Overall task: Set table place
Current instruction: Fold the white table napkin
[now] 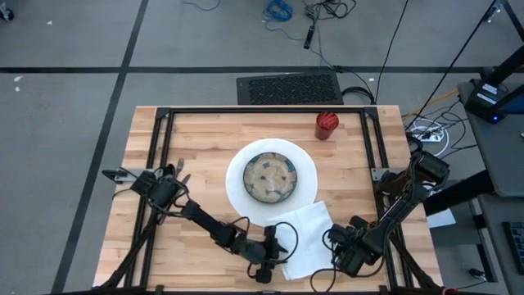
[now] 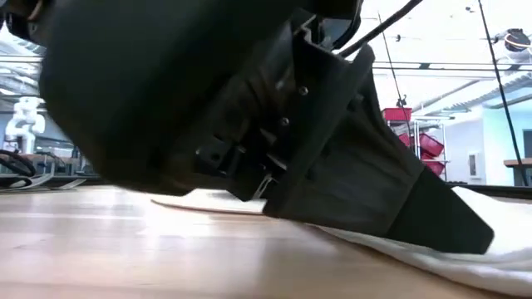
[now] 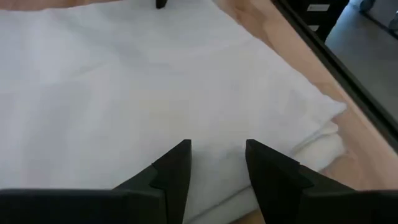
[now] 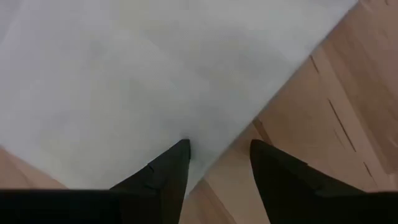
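A folded white napkin [image 1: 307,238] lies flat on the light wood table [image 1: 196,139], near its front edge, in front of and a little to the right of a white plate [image 1: 237,184] that carries a patterned bowl [image 1: 270,178]. My left gripper [image 1: 278,246] is open and low at the napkin's left side; in the left wrist view [image 3: 216,158] its fingers stand over the cloth [image 3: 124,93]. My right gripper [image 1: 337,244] is open at the napkin's right edge; in the right wrist view [image 4: 217,158] one finger is over the cloth [image 4: 124,74] and the other over bare wood. My left gripper comes in almost level from the table's left, slanting down. In the low view its fingertip [image 2: 474,241] lies on the napkin's top layer [image 2: 499,257], which stays flat on the table. My right gripper stands astride the napkin's edge [image 4: 205,155]; whether it touches the cloth, I cannot tell.
A red cup [image 1: 327,125] stands at the table's far right. The black tube frame [image 1: 262,111] runs around the tabletop. Bare wood [image 1: 196,139] lies on the far left. Cables and a black box [image 1: 288,88] are on the floor beyond the table.
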Tool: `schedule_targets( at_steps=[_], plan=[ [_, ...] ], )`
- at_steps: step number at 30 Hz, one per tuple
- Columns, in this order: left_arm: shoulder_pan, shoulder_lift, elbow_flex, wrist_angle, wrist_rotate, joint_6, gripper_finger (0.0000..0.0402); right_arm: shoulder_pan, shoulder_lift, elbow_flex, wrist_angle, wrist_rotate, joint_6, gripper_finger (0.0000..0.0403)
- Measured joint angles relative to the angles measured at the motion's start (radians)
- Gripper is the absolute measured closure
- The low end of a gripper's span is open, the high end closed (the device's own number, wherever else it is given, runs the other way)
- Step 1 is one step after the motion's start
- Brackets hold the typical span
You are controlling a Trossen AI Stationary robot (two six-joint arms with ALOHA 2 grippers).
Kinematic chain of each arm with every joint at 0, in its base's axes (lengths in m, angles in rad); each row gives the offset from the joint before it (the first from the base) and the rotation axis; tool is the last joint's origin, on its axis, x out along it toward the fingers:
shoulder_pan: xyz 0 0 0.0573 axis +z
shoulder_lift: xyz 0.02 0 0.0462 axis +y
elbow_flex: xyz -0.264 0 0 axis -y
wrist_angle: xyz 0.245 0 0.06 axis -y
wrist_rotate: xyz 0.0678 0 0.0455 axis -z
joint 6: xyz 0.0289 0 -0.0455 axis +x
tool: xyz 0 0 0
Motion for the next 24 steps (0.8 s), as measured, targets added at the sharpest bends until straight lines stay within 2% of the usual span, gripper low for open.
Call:
schedule_targets(
  at_steps=[2,6,9,11,15,17,20,24],
  plan=[
    [-0.003,-0.010,-0.001,-0.005,0.000,0.005,0.0262,-0.003,-0.002,-0.009,-0.017,-0.021,-0.010,0.0243],
    [-0.005,-0.067,-0.001,-0.011,0.001,0.053,0.0262,-0.005,-0.028,0.006,-0.204,-0.045,-0.015,0.0243],
    [-0.005,-0.111,0.000,-0.052,0.001,0.084,0.0262,-0.011,-0.057,0.071,-0.342,-0.045,-0.016,0.0243],
    [-0.006,-0.135,0.000,-0.094,-0.004,0.110,0.0262,-0.010,-0.070,0.126,-0.371,-0.011,-0.037,0.0243],
    [-0.018,-0.173,-0.003,-0.208,-0.050,0.111,0.0262,0.026,-0.067,0.237,-0.248,0.121,-0.136,0.0243],
    [-0.029,-0.173,-0.020,-0.217,-0.080,0.107,0.0262,0.037,-0.038,0.271,-0.170,0.151,-0.184,0.0243],
    [-0.050,-0.171,-0.039,-0.223,-0.118,0.089,0.0262,0.038,0.046,0.308,-0.106,0.164,-0.258,0.0243],
    [-0.066,-0.172,-0.051,-0.229,-0.151,0.044,0.0262,0.028,0.189,0.404,-0.039,0.132,-0.383,0.0243]
  ],
)
